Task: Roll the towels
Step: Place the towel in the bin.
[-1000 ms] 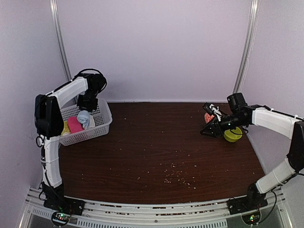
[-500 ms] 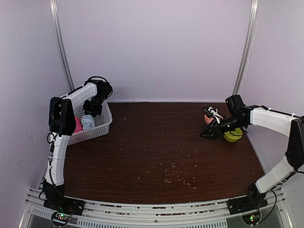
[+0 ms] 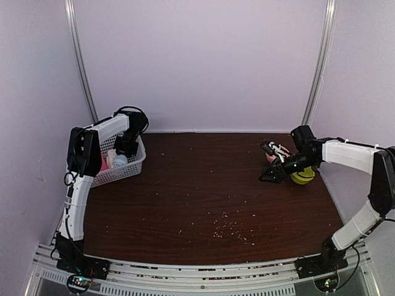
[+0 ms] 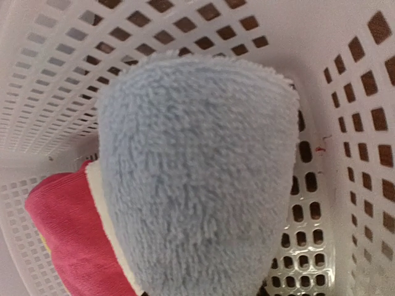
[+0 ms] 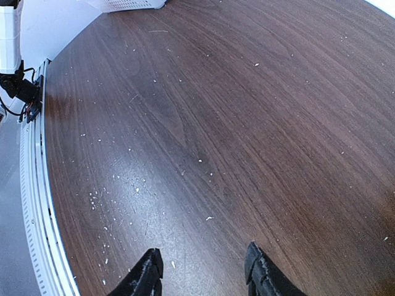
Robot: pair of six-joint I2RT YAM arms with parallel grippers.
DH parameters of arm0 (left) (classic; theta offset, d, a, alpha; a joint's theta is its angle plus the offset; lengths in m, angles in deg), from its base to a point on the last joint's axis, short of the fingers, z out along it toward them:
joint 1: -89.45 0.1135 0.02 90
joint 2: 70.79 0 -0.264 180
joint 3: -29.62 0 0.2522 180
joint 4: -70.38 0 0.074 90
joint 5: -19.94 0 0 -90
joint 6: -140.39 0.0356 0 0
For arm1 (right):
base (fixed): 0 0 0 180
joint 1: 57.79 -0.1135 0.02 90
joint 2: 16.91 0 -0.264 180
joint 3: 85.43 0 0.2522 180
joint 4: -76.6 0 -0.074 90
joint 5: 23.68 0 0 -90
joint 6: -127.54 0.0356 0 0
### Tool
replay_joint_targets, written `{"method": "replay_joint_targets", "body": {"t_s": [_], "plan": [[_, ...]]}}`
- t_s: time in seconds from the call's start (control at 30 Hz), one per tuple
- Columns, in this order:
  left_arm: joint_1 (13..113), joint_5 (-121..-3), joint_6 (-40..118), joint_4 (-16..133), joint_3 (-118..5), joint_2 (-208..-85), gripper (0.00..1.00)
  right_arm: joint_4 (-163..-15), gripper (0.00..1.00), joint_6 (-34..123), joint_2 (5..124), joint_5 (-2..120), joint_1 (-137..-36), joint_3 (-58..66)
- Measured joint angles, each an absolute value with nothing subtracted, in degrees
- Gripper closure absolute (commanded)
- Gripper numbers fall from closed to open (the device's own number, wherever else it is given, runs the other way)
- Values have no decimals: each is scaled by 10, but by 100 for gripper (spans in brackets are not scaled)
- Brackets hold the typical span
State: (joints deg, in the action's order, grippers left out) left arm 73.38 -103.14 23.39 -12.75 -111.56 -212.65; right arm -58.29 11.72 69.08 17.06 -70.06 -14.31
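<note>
From above, the left tool [image 3: 125, 150] sat in the far-left basket [image 3: 134, 165], gripping the blue towel [image 3: 120, 161]. In its wrist view that towel filled the centre, hiding the fingers. In the right wrist view, the right tool [image 5: 203, 279] stood partly open over the table [image 5: 216, 123], holding nothing.

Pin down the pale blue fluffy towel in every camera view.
Top external: pale blue fluffy towel far left, inside the white plastic lattice basket.
Left wrist: the towel fills the centre, basket walls around it.
Right wrist: not in it; only the basket's corner at the top edge.
Shared landmark: the basket.
</note>
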Motion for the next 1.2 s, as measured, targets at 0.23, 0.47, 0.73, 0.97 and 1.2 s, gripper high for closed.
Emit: {"method": "replay_joint_targets", "body": {"t_s": [0.23, 0.47, 0.73, 0.97, 1.2], "plan": [[748, -956, 237, -69, -1084, -2114, 100, -576, 53, 107, 698, 171, -701, -143], [771, -868, 228, 9, -1013, -2073, 86, -572, 53, 104, 704, 170, -701, -143], [787, -787, 217, 57, -989, -2058, 64, -560, 51, 94, 711, 171, -701, -143], [787, -754, 215, 76, -967, -2045, 51, -560, 49, 95, 711, 171, -700, -143], [785, -719, 215, 72, -934, -1996, 37, -560, 48, 95, 707, 175, -700, -143]]}}
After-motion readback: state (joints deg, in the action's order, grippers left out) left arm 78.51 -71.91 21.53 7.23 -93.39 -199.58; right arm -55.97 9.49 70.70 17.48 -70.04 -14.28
